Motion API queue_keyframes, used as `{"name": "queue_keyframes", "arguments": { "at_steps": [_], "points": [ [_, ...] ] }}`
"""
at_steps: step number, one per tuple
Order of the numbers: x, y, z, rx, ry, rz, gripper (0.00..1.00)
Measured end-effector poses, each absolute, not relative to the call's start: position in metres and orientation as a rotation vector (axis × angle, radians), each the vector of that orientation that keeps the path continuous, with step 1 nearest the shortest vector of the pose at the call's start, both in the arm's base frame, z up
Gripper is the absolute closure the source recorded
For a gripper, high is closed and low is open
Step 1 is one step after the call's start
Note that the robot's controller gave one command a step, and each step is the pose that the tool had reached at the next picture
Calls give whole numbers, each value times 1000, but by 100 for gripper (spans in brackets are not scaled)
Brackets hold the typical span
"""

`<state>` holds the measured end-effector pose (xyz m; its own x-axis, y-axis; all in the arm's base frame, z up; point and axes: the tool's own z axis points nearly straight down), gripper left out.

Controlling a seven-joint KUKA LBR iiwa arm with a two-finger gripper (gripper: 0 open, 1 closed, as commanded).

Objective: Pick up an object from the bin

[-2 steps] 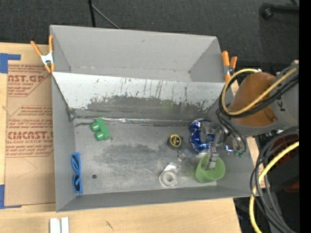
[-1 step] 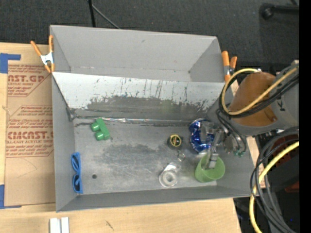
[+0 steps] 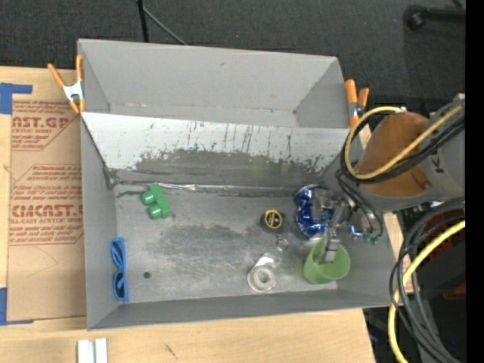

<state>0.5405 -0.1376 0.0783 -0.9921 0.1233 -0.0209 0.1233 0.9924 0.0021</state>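
Camera view: gripper (image 3: pixel 330 255) low in the bin's (image 3: pixel 204 138) near right corner, its tip down on top of a pale green round thing (image 3: pixel 316 271). Whether the fingers are apart or together, cannot tell; the tip reads as one grey bar against the green. Nothing seen clamped between them, so no hold to record.

Green thing: flat-looking disc or shallow cup, plain, soft green, lying on the bin floor close to the right wall and the near wall. It looks seated on the floor, not raised.

Just behind the gripper, touching or nearly so: a crumpled blue-and-white thing (image 3: pixel 305 212), shiny, wrapper-like. Left of that, apart: a small yellow-and-black round piece (image 3: pixel 272 219). Near the green thing on its left: a clear ring or cap (image 3: pixel 262 277).

Well apart, far left: a green block (image 3: pixel 156 202) by the back wall and blue toy glasses (image 3: pixel 119 268) along the left wall.

Progress, as judged: reach made, gripper at a candidate. Grasp not confirmed, lift not done. Left to do: close on a thing, raise it clear of the bin
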Motion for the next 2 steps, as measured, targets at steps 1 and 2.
{"name": "queue_keyframes", "arguments": {
  "at_steps": [1,2],
  "points": [
    [544,-137,83,189,3104,1,100],
    [547,-135,99,186,3128,4,100]
  ]
}}
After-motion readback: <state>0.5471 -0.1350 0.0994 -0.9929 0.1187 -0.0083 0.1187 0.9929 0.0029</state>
